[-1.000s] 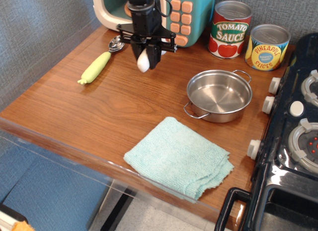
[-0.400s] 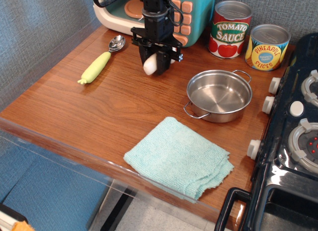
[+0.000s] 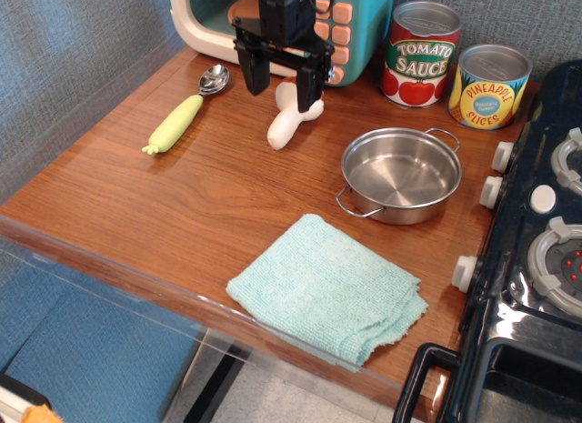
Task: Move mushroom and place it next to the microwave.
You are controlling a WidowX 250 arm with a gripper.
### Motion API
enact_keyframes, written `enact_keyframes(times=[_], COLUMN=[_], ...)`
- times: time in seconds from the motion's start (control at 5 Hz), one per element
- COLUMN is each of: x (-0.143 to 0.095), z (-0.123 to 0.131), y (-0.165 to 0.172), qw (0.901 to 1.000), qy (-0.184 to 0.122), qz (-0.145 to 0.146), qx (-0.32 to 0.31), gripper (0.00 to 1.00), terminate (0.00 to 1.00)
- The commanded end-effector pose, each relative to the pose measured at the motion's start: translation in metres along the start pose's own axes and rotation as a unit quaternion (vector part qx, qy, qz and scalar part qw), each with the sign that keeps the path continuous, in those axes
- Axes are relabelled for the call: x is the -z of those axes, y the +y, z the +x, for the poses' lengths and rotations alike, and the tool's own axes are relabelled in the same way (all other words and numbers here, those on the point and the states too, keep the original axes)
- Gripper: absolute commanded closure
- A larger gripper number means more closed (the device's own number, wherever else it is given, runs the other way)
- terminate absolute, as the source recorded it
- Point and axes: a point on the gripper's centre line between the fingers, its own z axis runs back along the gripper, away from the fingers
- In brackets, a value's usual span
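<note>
The mushroom lies on its side on the wooden counter, its white stem pointing toward the front left, its head close in front of the microwave. The microwave is teal with a cream frame and peach-pink buttons and stands at the back. My gripper hangs just above the mushroom with its two black fingers spread wide. It holds nothing. One finger covers part of the mushroom's head, and the red-brown cap is hidden.
A spoon with a pale green handle lies to the left. A steel pot, a tomato sauce can and a pineapple can stand to the right. A teal cloth lies near the front edge. A black stove is at the right.
My gripper carried the mushroom to the right, lowered it in front of the microwave, opened and rose slightly. The mushroom now lies on the counter.
</note>
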Motion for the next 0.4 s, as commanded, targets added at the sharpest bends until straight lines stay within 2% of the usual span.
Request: enact_keyframes(times=[0.0, 0.2], x=[-0.0638, -0.0638], z=[-0.0056, -0.0056], y=[0.0034, 0.0034], qw=[0.9981, 0.9981], qy=[-0.028, -0.028], qz=[0.019, 0.019], qx=[-0.051, -0.051], gripper=[0.0, 0.0], terminate=[0.0, 1.0])
